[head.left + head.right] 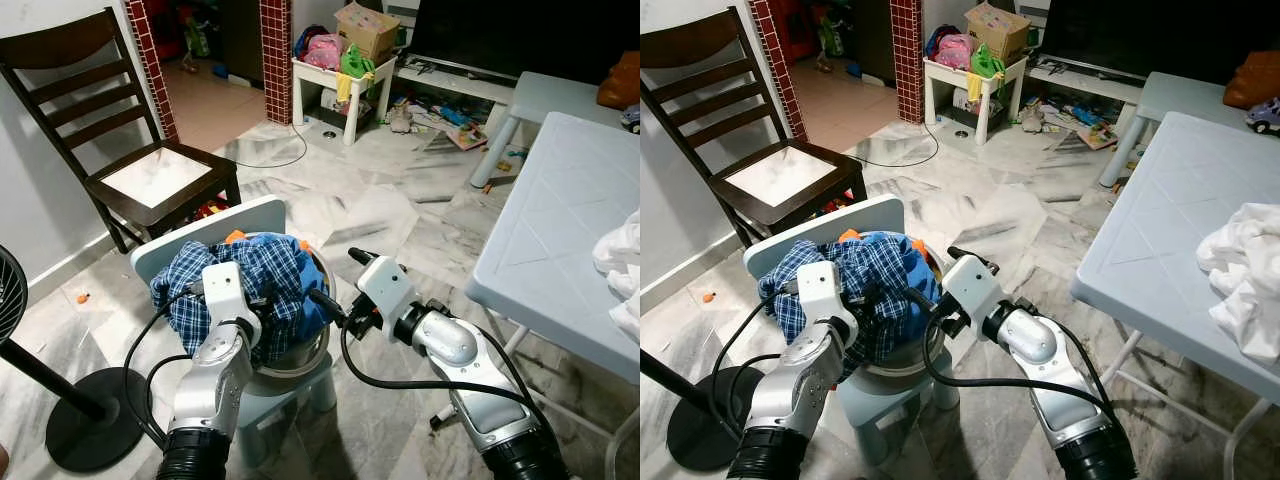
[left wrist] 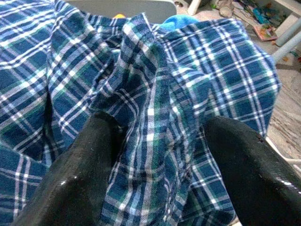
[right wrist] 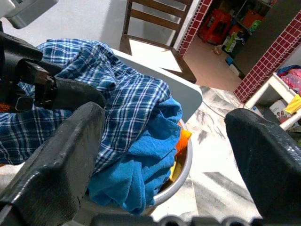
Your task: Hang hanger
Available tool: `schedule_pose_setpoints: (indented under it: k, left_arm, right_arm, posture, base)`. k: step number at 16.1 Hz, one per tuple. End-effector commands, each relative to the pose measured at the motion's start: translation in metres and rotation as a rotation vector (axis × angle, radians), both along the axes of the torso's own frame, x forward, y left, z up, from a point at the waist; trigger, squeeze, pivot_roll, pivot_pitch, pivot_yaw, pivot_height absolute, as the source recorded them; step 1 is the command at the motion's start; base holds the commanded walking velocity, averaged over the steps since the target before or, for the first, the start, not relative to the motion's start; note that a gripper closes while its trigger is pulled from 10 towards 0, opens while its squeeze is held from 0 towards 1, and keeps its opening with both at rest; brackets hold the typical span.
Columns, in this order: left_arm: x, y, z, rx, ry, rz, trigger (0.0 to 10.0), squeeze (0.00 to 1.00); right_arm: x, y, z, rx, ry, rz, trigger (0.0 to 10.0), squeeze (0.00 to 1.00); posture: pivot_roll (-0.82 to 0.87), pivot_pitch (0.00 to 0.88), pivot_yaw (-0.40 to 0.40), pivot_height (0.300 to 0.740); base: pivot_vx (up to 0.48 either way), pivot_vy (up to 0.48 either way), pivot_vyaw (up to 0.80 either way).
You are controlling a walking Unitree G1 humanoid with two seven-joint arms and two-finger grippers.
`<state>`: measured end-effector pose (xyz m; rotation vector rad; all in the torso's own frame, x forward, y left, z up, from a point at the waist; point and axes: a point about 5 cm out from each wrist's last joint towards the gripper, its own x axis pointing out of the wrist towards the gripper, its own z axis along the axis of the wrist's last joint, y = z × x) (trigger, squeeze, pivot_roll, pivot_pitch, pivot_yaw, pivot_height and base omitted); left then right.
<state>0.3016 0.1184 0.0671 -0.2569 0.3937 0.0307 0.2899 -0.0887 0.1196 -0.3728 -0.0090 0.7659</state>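
shirt (image 1: pixel 250 275) in bowl (image 1: pixel 305 352) on stool (image 1: pixel 210 225) | chair (image 1: pixel 120 130) behind-left | table (image 1: pixel 570 240) right

Both arms are silver metal with ribbed black cuffs at the base and boxy white wrist housings. Behind the fingers, glossy black cables loop from each wrist back along the forearm. The left gripper (image 2: pixel 155 155) and right gripper (image 3: pixel 164 155) have broad, matte black fingers.

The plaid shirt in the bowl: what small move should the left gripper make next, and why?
Probably close the left gripper on the plaid shirt. Its fingers are open, with a raised fold of the cloth between them, so the grip looks ready. The right gripper is open beside the metal bowl, apart from the cloth.
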Motion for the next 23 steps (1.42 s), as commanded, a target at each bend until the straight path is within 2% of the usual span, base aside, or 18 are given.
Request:
schedule_pose_setpoints:
  k: [1,7,10,13,17,20,21,23]
  left_arm:
    - [-0.001,0.001,-0.003,-0.007,0.022,-0.003,0.0,0.00]
    - [-0.001,0.009,-0.004,-0.003,0.016,0.052,0.0,0.00]
    - [0.001,0.015,0.000,0.023,-0.027,0.075,0.0,0.00]
    - [0.005,0.015,0.004,0.028,-0.047,0.060,0.0,0.00]
    - [0.002,0.018,0.003,0.046,-0.057,0.065,0.0,0.00]
    - [0.002,0.018,0.007,0.101,-0.106,0.012,0.0,0.00]
    - [0.001,0.015,0.014,0.157,-0.157,-0.072,0.0,0.00]
    - [0.001,0.024,0.030,0.236,-0.227,-0.121,0.0,0.00]
  right_arm:
    - [0.001,-0.001,0.006,0.002,-0.021,-0.011,10.0,0.00]
    - [-0.004,0.001,0.005,0.036,0.021,0.043,10.0,0.00]
    - [-0.007,0.000,0.006,0.054,0.062,0.108,10.0,0.00]
    - [-0.005,-0.003,0.004,0.031,0.064,0.100,10.0,0.00]
    - [-0.006,-0.002,0.001,0.011,0.069,0.083,10.0,0.00]
    - [-0.004,-0.003,0.001,0.008,0.061,0.071,10.0,0.00]
    - [-0.003,-0.003,0.001,0.006,0.057,0.058,10.0,0.00]
    - [-0.003,-0.006,0.001,0.006,0.055,0.041,10.0,0.00]
  posture:
    - [-0.06,0.033,0.008,0.740]
    - [-0.06,0.019,0.009,0.740]
    - [-0.06,0.015,0.005,0.740]
    - [-0.06,0.011,0.002,0.740]
    - [-0.06,0.011,0.002,0.740]
    - [-0.06,0.010,0.007,0.740]
    - [-0.06,0.010,0.011,0.740]
    - [-0.06,0.012,0.020,0.740]
  base:
    - [0.000,0.000,0.00]
    - [0.000,0.000,0.00]
    - [0.000,0.000,0.00]
    - [0.000,0.000,0.00]
    - [0.000,0.000,0.00]
    - [0.000,0.000,0.00]
    - [0.000,0.000,0.00]
    - [0.000,0.000,0.00]
